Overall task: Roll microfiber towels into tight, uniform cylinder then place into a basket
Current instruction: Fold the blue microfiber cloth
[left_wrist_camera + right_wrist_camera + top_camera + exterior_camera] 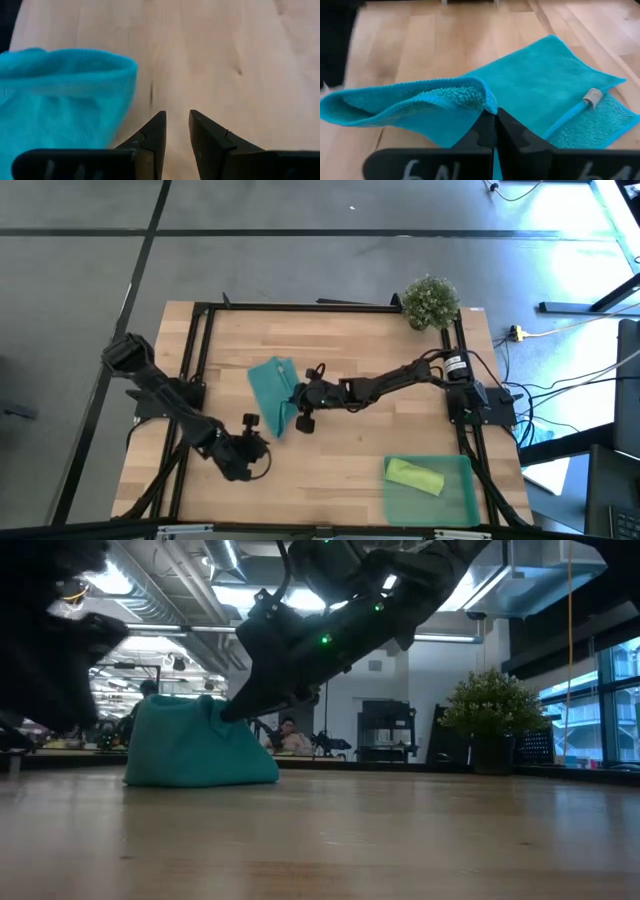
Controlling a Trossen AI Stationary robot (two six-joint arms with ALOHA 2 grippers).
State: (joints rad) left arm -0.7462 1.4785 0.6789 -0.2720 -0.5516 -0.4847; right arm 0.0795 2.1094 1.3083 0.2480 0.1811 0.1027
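Right gripper pinches teal towel; left gripper slightly ajar, empty; wooden table.

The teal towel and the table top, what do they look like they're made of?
The teal towel looks like soft microfibre or terry cloth: a fuzzy looped pile shows on its folded edge, and it drapes limply where the right gripper pinches it. The table top looks like pale wood with a matte finish: plank seams and grain show.

Grey floor; bright windows; possibly desks behind.
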